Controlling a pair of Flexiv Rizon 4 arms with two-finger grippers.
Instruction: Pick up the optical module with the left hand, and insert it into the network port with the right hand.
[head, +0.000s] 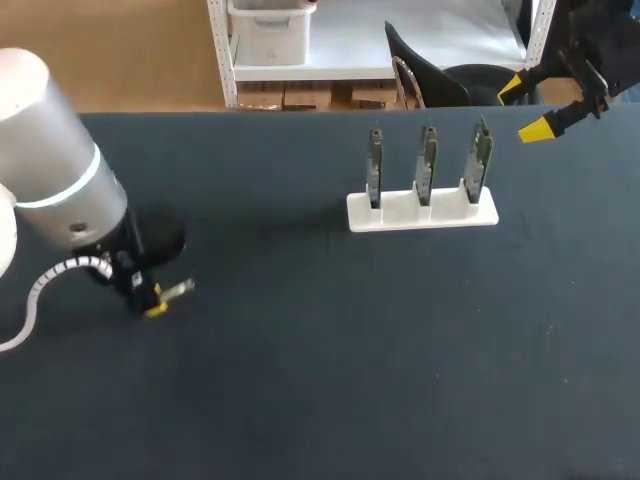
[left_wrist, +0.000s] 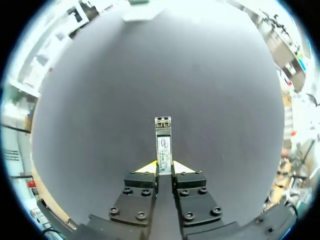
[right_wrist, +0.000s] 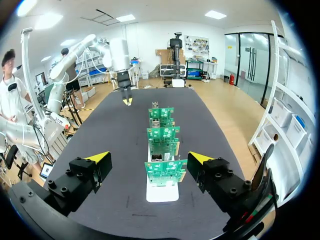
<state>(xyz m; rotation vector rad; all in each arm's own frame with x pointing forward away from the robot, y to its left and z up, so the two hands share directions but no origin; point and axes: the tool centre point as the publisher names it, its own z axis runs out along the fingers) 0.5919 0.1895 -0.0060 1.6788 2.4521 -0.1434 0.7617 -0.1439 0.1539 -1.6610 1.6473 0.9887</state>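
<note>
The optical module (left_wrist: 163, 144), a slim silver bar with a white label, sticks out ahead of my left gripper (left_wrist: 164, 167), whose fingers are shut on its rear end. In the head view the module (head: 179, 290) pokes out to the right of the left gripper (head: 154, 303), low over the dark table at the left. Three green boards (head: 426, 165) with network ports stand upright in a white holder (head: 422, 213). My right gripper (head: 530, 107) hangs open at the far right, past the holder. In the right wrist view the boards (right_wrist: 162, 170) line up ahead of the open right gripper (right_wrist: 149, 159).
The dark table mat (head: 320, 350) stretches between the two arms with nothing else lying on it. The white holder (right_wrist: 162, 192) is the only obstacle. My left arm (right_wrist: 120, 55) shows far ahead of the boards in the right wrist view.
</note>
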